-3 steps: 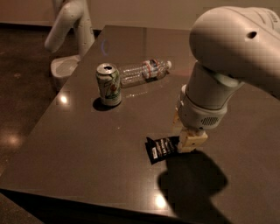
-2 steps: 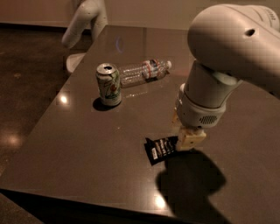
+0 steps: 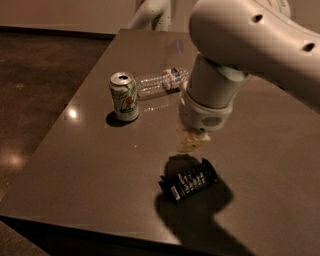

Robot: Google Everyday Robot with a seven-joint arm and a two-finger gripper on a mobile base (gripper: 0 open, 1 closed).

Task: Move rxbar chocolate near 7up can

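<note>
The rxbar chocolate [image 3: 189, 181], a black wrapper with white lettering, is on the dark table near its front edge. My gripper [image 3: 192, 142] hangs from the big white arm just behind and above the bar. It does not touch the bar. The 7up can [image 3: 124, 96] stands upright to the left and further back, well apart from the bar.
A clear plastic water bottle [image 3: 160, 82] lies on its side just behind and right of the can. The table [image 3: 75, 165] has its front edge close below the bar and its left edge near the can. White robot parts [image 3: 150, 10] show at the far edge.
My gripper has moved left and up, from the bar's right end to above it. The bar has turned slightly. The white part at the back has moved right.
</note>
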